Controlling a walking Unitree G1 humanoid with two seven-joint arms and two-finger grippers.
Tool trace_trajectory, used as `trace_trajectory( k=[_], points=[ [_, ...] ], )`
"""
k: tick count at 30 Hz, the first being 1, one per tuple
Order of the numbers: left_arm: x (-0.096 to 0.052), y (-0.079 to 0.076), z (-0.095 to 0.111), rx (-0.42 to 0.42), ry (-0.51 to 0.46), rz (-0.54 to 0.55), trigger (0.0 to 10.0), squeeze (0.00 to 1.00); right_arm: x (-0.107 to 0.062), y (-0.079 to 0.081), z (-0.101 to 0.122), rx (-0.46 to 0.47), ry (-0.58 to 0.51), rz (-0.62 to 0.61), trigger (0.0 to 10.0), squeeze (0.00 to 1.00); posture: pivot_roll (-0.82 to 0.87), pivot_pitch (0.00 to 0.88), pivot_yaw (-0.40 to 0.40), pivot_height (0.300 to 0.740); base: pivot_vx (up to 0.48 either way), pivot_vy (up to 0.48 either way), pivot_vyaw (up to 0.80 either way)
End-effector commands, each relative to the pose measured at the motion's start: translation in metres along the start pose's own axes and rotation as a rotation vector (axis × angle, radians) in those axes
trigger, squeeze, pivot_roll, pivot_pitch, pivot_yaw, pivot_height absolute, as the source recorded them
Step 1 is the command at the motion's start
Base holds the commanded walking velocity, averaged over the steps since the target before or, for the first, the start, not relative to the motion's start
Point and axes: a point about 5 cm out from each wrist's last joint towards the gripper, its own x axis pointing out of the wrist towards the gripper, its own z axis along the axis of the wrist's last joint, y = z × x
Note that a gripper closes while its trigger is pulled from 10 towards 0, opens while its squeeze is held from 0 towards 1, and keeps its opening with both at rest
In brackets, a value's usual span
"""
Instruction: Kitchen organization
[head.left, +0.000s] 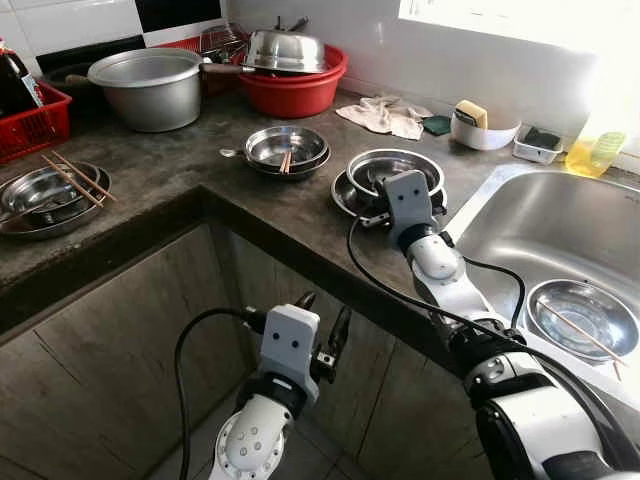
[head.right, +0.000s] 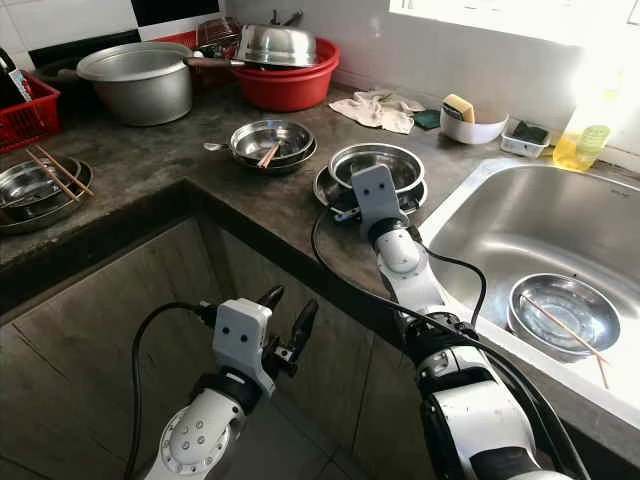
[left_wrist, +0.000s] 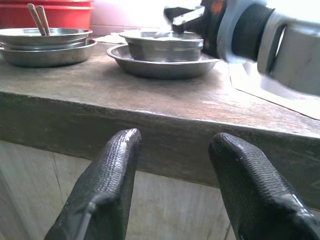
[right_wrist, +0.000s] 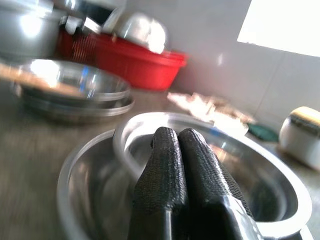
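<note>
From my head cameras, my right tool (head.left: 375, 212) reaches over the counter (head.left: 190, 170) to a steel bowl (head.left: 395, 165) nested in a plate (head.right: 335, 185), close to the counter's front edge and just beside the sink (head.left: 560, 225). My left tool (head.left: 322, 325) hangs below the counter's front edge, before the cabinet (head.left: 100, 360). Further back on the counter sit a second bowl (head.left: 287, 147) with chopsticks (head.left: 286, 160), a pot (head.left: 150, 85) and a red basin (head.left: 295, 90) against the wall; another bowl (head.left: 582, 315) lies in the sink. In my left wrist view, my fingers (left_wrist: 107, 185) are spread apart, grasping nothing, level with the counter's edge, the nested bowl and plate above. In my right wrist view, my fingers (right_wrist: 172, 175) are pressed together over the near rim of the bowl; whether the rim is pinched between them I cannot tell.
</note>
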Motion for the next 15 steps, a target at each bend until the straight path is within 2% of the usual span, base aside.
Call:
trace_trajectory(
  k=[1,4,6,10,13,15],
  points=[
    [0.002,0.002,0.001,0.021,-0.001,0.011,10.0,0.00,0.006,-0.006,0.028,0.034,-0.129,-0.046,0.0,0.00,0.08,0.074,-0.048,0.740,0.000,0.000,0.00],
    [0.003,0.003,0.001,0.024,-0.003,0.017,10.0,0.00,0.005,-0.008,0.035,0.060,-0.164,-0.065,0.0,0.00,0.08,0.071,-0.047,0.740,0.000,0.000,0.00],
    [0.005,0.007,0.002,0.027,-0.009,0.033,10.0,0.00,-0.004,-0.012,0.056,0.114,-0.260,-0.092,0.0,0.00,0.07,0.064,-0.042,0.740,0.000,0.000,0.00],
    [0.007,0.007,0.003,0.025,-0.012,0.034,10.0,0.00,-0.014,-0.014,0.063,0.132,-0.296,-0.108,0.0,0.00,0.07,0.058,-0.042,0.740,0.000,0.000,0.00],
    [0.010,0.009,0.005,0.021,-0.021,0.034,10.0,0.00,-0.030,-0.016,0.065,0.147,-0.310,-0.124,0.0,0.00,0.07,0.051,-0.039,0.740,0.000,0.000,0.00],
    [0.013,0.011,0.007,0.016,-0.028,0.039,10.0,0.00,-0.048,-0.016,0.062,0.134,-0.294,-0.131,0.0,0.00,0.06,0.042,-0.029,0.740,0.000,0.000,-0.27]
  ],
)
